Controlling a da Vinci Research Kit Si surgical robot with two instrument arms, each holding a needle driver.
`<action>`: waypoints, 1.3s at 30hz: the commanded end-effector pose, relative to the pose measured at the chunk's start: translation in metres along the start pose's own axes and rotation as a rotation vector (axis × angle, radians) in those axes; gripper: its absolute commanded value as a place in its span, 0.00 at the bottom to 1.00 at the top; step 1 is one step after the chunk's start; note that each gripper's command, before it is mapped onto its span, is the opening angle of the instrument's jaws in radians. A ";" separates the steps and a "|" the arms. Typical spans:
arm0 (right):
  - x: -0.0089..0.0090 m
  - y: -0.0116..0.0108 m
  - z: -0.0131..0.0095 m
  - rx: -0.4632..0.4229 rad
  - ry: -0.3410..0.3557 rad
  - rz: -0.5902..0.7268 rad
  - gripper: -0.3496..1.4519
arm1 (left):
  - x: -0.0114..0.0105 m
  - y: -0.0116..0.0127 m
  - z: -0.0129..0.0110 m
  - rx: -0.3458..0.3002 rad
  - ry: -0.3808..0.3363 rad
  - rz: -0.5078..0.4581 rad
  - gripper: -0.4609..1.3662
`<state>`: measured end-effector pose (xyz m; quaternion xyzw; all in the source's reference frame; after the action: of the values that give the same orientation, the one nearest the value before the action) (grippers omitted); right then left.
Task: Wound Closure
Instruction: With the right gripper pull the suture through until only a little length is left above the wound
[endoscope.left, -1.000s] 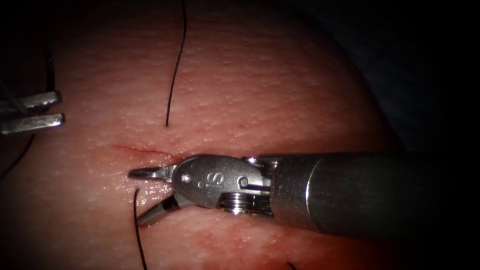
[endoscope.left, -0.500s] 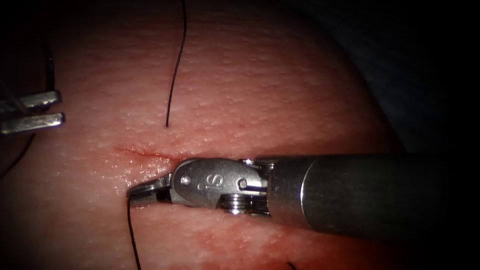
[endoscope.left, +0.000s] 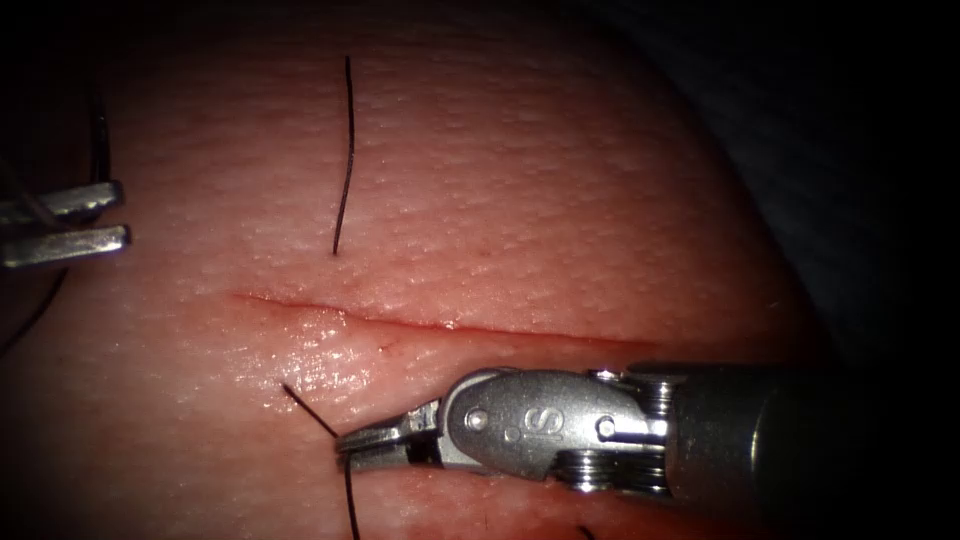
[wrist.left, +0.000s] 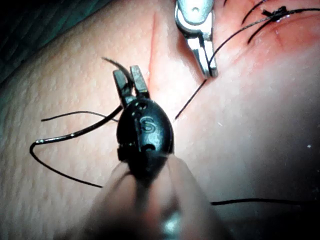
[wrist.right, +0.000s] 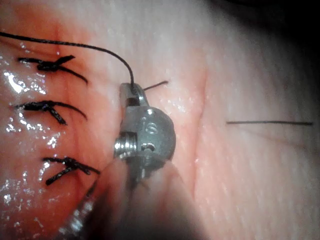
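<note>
Gripping the thread just below the cut, right gripper is clamped on it; left gripper holds the needle, clear of the tissue.

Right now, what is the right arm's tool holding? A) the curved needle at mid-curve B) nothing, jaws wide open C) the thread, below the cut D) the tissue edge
C: the right tool has its jaws shut on the thread below the cut; the right wrist view shows the strand entering them.
</note>
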<state>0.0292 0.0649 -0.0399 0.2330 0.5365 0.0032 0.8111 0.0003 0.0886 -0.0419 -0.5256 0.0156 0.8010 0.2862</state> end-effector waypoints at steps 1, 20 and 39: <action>0.0003 -0.0007 -0.0002 0.005 0.001 -0.001 0.00 | 0.0000 0.0000 0.0000 -0.009 0.000 0.000 0.06; 0.0042 -0.0071 -0.0005 0.028 0.005 -0.004 0.00 | 0.0000 0.0001 0.0001 -0.008 0.000 0.000 0.06; 0.0042 -0.0045 -0.0057 -0.122 -0.004 0.072 0.94 | -0.0003 -0.0002 -0.0001 -0.015 0.002 0.002 0.06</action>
<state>0.0246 0.0645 -0.0470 0.1986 0.5231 0.0693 0.8259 0.0006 0.0887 -0.0416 -0.5263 0.0153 0.8011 0.2845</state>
